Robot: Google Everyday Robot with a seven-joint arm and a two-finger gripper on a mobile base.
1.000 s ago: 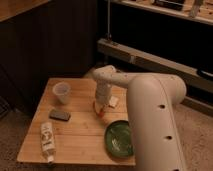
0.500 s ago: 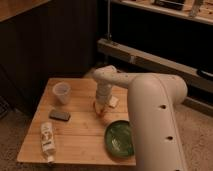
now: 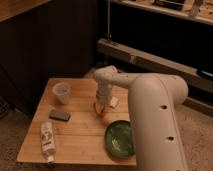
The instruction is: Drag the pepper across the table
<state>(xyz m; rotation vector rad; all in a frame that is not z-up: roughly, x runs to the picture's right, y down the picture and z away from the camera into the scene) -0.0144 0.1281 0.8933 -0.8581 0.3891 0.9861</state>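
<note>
Hardly anything has moved since the earlier frames: the arm (image 3: 150, 107) keeps the same bend, the gripper (image 3: 102, 105) stays lowered at the same spot just below the frame's centre, and every item on the table (image 3: 80, 134) lies where it did half a second ago.

At the lower left, a pale bottle (image 3: 47, 141) lies on its side near the front left corner of the light plank tabletop, its length running towards the front edge. Just above and right of it rests a small, dark, flat object (image 3: 60, 115). Above that, towards the table's back left, a pale cup (image 3: 61, 92) stands upright, well apart from the gripper.

Near the middle of the frame, the white arm reaches in from the right and bends down so that the gripper points at the tabletop. The pepper (image 3: 103, 112), a small red-orange sliver, shows right under the gripper's tip on the wood, near the middle of the table. Whether the gripper is clamped on the pepper or only meets it cannot be told.

Just to the right of the gripper lies a pale square packet (image 3: 114, 102), close beside it. Lower right, a green plate (image 3: 119, 139) sits near the front right corner, partly behind the bulky white arm that fills the right side. Dark wall panels (image 3: 55, 40) fill the upper left.
</note>
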